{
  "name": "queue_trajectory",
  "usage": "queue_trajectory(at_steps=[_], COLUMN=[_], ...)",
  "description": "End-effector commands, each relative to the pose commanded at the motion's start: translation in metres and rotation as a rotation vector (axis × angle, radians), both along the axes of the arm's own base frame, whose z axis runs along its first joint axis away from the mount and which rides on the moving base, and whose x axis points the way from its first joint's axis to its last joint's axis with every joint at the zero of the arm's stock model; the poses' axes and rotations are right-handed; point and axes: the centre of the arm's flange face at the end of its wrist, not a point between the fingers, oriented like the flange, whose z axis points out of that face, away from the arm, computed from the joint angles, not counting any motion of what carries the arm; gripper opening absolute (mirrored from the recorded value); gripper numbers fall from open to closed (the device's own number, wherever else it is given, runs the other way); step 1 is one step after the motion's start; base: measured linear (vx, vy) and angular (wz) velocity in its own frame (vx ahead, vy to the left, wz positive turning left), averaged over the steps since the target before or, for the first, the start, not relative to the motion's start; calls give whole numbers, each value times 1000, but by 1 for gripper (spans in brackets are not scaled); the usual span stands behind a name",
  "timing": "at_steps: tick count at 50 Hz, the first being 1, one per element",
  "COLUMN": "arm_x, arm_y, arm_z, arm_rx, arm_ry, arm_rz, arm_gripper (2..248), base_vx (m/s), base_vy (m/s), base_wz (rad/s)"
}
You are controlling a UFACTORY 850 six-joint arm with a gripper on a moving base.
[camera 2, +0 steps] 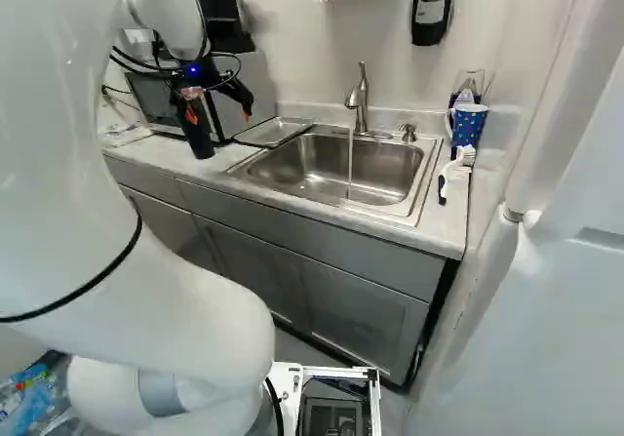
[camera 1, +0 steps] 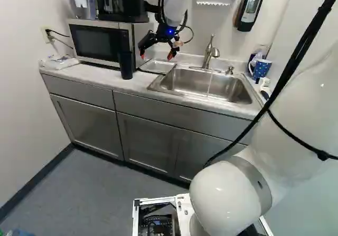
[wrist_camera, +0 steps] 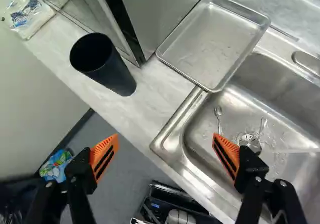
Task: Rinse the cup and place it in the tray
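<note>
Two orange-padded fingers [wrist_camera: 104, 156] stand wide apart on your gripper [camera 1: 156, 57], with nothing held between them; you have it up above the counter [camera 2: 161, 159], over the microwave side of the sink [camera 2: 322, 171]. Your dark cup [wrist_camera: 102, 63] stands upright and uncovered on the counter to that same side of the sink, well apart from the basin, near the microwave [camera 1: 100, 41]. Between the cup and the sink you have the metal tray [wrist_camera: 215, 38], lying flat with nothing in it, one corner overlapping the sink's rim. At the back of the sink you can see the faucet [camera 2: 360, 99], with a thin stream of water [camera 2: 350, 163] running down into the basin, and a small soap pump [camera 2: 408, 133] just beside it. Down in the sink, your wrist view shows two pieces of cutlery [wrist_camera: 218, 113] near the drain strainer [wrist_camera: 249, 141]. Past the sink, on the side away from the cup, you have a blue spotted mug [camera 2: 469, 124], and a white-handled brush [camera 2: 454, 172] lies on the counter near the sink's rim. Farthest from the sink, beyond the microwave, you'll find a plastic packet [wrist_camera: 30, 16].
</note>
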Motion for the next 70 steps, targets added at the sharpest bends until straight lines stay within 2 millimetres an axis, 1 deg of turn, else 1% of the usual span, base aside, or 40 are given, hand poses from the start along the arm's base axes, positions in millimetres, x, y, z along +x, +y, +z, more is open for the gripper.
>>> queue_trajectory(at_steps=[36,51,61,70], arm_x=[6,17,19,22], arm_y=[63,90,91,93], arm_z=[1,1,0,-8], arm_rx=[-1,-1,-1,-7], arm_ry=[2,2,3,19], arm_rz=[120,159,160,160], arm_gripper=[247,247,247,247], base_vx=[0,0,0,0], base_vy=[0,0,0,0], base_wz=[0,0,0,0])
